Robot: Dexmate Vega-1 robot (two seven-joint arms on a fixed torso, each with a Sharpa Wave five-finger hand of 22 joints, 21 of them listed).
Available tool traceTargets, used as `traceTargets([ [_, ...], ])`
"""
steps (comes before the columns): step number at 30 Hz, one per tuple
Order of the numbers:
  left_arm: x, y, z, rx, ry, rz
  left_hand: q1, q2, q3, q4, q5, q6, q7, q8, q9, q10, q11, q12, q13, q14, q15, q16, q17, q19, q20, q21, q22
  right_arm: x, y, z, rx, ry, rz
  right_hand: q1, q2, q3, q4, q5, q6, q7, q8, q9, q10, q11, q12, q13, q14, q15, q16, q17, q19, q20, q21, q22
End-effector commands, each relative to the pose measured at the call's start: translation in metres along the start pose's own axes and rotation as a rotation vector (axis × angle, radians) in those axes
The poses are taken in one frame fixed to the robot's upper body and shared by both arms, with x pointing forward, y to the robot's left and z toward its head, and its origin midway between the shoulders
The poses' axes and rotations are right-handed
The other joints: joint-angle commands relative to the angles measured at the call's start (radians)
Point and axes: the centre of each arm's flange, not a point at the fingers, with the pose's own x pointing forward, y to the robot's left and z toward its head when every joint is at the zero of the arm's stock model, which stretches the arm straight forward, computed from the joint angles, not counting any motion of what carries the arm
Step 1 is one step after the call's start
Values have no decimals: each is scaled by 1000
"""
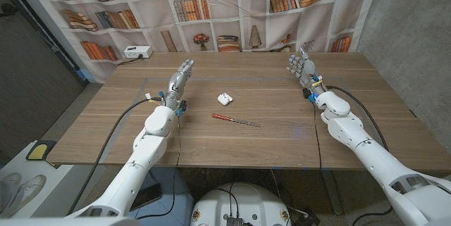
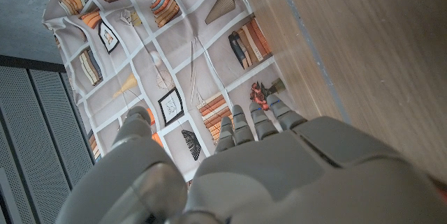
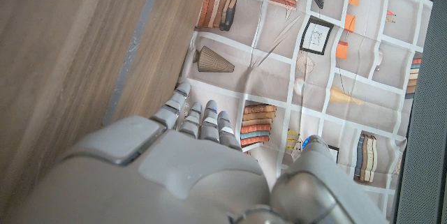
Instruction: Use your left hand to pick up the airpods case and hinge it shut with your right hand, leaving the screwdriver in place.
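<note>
Wooden table [image 1: 366,113] in front of a printed bookshelf backdrop [image 1: 232,8], a white box [image 1: 137,52] on the table's far left corner, a dark panel [image 1: 35,64] at far left, grey wall [image 1: 416,22] at right, white shoes [image 1: 14,184] on the floor near left.

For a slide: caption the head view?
Both hands, left and right, open, flanking airpods case and screwdriver.

White airpods case [image 1: 224,99] just beyond a red-handled screwdriver [image 1: 235,119] on the brown wood-grain table [image 1: 268,85].
</note>
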Motion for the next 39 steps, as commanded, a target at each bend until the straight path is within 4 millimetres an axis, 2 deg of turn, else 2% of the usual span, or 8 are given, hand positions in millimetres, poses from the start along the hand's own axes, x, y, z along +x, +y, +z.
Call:
traceTargets([
  [1,-13,-7,5,88,10,67,16,0,3,-9,7,8,-2,8,3,18,2,9,1,18,-1,3,2,13,-2,-7,2,-2,-6,1,-12,9,2,12,3,0,-6,3,-7,3,3,5,-8,4,-2,4,-11,3,3,1,3,-5,-4,5],
  [6,-17,-11,4,109,15,102,19,-4,2,-10,7,4,-2,6,3,22,1,10,1,14,-1,-1,2,17,-7,-10,2,-1,-7,-2,-8,18,5,12,4,0,-7,3,-8,3,3,5,-8,3,-2,3,-11,3,3,-1,2,-3,-8,5],
  [7,-17,-11,3,110,7,99,23,-9,0,-11,7,0,-4,4,4,22,1,8,2,-10,3,-13,3,15,-8,-16,2,-1,-8,-3,-9,18,4,12,4,0,-7,3,-8,3,3,5,-8,3,-2,3,-11,3,3,-1,2,-4,-8,5],
  [13,-17,-14,5,152,12,83,27,-11,-1,-12,7,-13,-17,0,4,25,2,8,3,-18,1,-16,3,14,-14,-22,3,0,-11,-2,-3,18,-5,12,4,0,-8,2,-9,3,3,4,-9,3,-2,3,-11,3,4,-4,1,-1,-12,5],
  [18,-16,-16,6,177,17,69,31,-14,-2,-12,8,-2,12,5,4,27,3,8,3,-17,0,-15,3,15,-18,-27,3,1,-12,-3,-2,13,-2,12,5,0,-9,2,-9,2,4,4,-9,4,-3,3,-11,3,5,-7,2,0,-17,6],
  [27,-16,-19,7,204,11,80,35,-16,-2,-12,9,-4,8,4,4,35,-2,10,4,-26,-2,-19,3,1,-26,-37,3,4,-15,-3,-1,20,4,12,6,0,-9,2,-9,2,4,4,-8,5,-2,3,-12,4,5,-10,3,1,-21,6],
  [31,-18,-21,11,235,10,91,46,-21,-4,-13,11,2,5,7,4,90,-14,29,7,-47,-12,-22,3,-29,-39,-56,3,4,-15,-1,-3,6,0,12,6,0,-10,2,-10,2,4,4,-8,5,-2,3,-13,4,5,-11,2,2,-24,6],
  [39,-26,-21,17,318,5,127,65,-31,-3,-19,14,-35,1,-3,4,105,-17,34,11,-51,-9,-18,4,-33,-47,-60,2,4,-14,-2,7,6,1,11,7,-1,-11,2,-10,3,5,4,-10,6,-3,3,-13,4,6,-14,3,3,-29,6],
])
